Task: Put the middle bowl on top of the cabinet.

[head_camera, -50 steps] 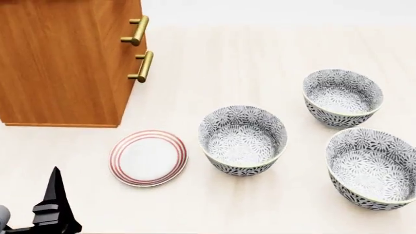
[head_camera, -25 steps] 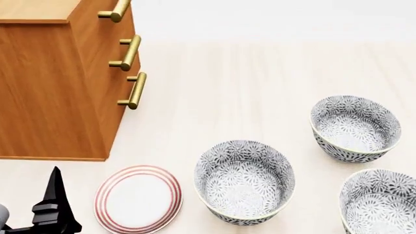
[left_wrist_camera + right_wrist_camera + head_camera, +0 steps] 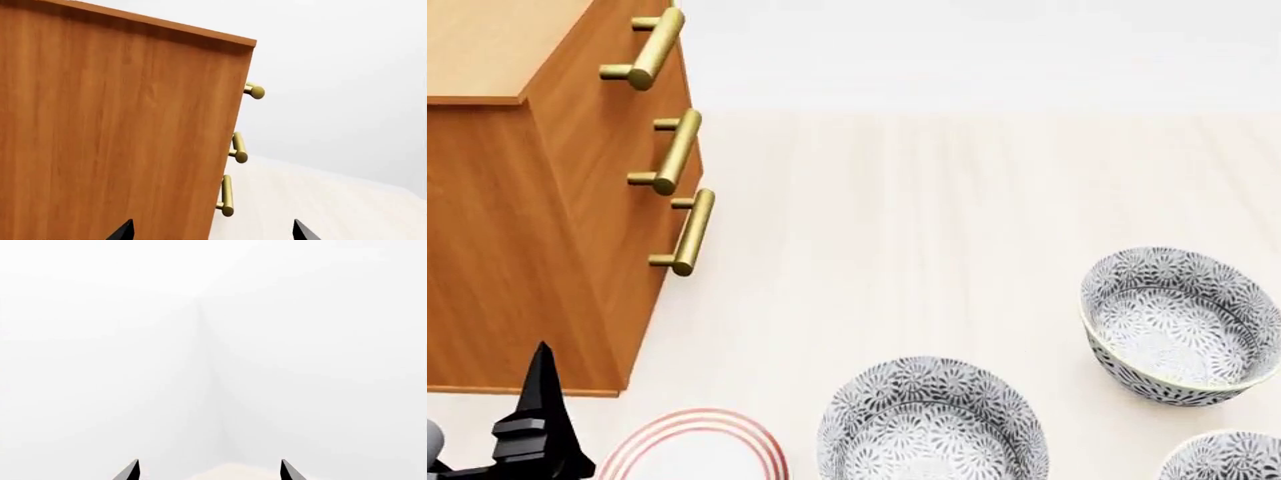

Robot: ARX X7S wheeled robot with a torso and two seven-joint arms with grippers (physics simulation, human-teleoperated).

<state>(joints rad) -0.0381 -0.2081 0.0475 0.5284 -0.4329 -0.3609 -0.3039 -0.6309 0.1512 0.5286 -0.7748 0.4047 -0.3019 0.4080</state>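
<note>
Three look-alike flower-patterned bowls stand on the pale floor in the head view. One bowl (image 3: 932,425) is at the bottom centre, and another (image 3: 1228,462) is cut off by the bottom right corner. Counted left to right, the middle bowl (image 3: 1181,325) is the one at the right. The orange-brown cabinet (image 3: 521,220) with brass handles (image 3: 681,232) rises at the left, its top (image 3: 494,45) in sight. My left gripper (image 3: 212,232) is open and empty, facing the cabinet (image 3: 113,135) side. A black finger (image 3: 541,410) shows low left. My right gripper (image 3: 209,471) is open and faces blank white.
A flat white plate with red rings (image 3: 694,448) lies at the bottom edge between the cabinet and the nearest bowl. Pale wood-grain floor (image 3: 894,220) stretches behind the bowls toward a white backdrop.
The head view has risen: cabinet, plate and bowls slid down the picture and the cabinet's top came into sight. The left finger keeps its place in the picture.
</note>
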